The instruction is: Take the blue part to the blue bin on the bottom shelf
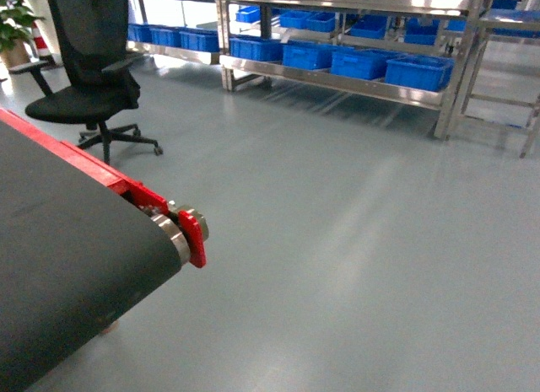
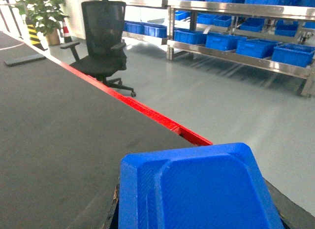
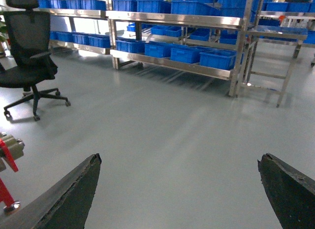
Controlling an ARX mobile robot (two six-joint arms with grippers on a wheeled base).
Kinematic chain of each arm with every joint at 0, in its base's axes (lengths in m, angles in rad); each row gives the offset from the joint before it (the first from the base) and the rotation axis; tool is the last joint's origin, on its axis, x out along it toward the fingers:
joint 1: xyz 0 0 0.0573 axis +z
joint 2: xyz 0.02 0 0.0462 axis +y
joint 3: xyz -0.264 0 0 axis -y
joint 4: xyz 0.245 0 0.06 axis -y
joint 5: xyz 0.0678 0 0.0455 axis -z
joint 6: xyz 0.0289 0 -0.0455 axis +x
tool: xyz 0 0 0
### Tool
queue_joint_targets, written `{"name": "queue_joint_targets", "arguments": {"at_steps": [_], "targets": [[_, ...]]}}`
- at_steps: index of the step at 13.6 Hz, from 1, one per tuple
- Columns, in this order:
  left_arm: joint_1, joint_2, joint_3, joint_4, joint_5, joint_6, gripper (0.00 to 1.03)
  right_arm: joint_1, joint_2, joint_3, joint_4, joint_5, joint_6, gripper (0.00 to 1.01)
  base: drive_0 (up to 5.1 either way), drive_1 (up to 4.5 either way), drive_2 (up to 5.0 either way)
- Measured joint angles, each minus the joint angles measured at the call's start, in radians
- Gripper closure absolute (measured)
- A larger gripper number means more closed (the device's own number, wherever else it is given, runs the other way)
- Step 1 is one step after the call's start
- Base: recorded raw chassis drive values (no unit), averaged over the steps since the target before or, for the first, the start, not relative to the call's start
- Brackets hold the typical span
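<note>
So the biggest thing here is the wide dark-grey conveyor belt with the red side rail [image 1: 76,265], which I'll use as the reference point. Beyond its roller end, well across the grey floor, runs the long shiny stainless steel rack [image 1: 337,80], and its bottom shelf [image 1: 329,82] carries a row of blue plastic bins [image 1: 363,63] sitting side by side. Just off the belt's red edge, between belt and rack, stands a black mesh office chair on castors [image 1: 89,67]. Past the belt's far corner there's a green potted plant [image 2: 42,12].

The blue moulded plastic part [image 2: 197,189] fills the bottom of the left wrist view, right above the belt surface. The left gripper's fingers are hidden behind it, so can't tell how they sit. The right gripper [image 3: 179,189] is spread wide over bare floor beside the belt end, nothing between its dark fingers [image 3: 74,194].
</note>
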Motion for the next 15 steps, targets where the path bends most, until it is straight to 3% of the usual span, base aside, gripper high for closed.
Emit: {"name": "queue_joint_targets", "arguments": {"at_steps": [15], "targets": [[0.000,0.000,0.000,0.000,0.000,0.000,0.58,0.000,0.000,0.000,0.000,0.000,0.000,0.03,-1.6,-1.60,-1.6]]}}
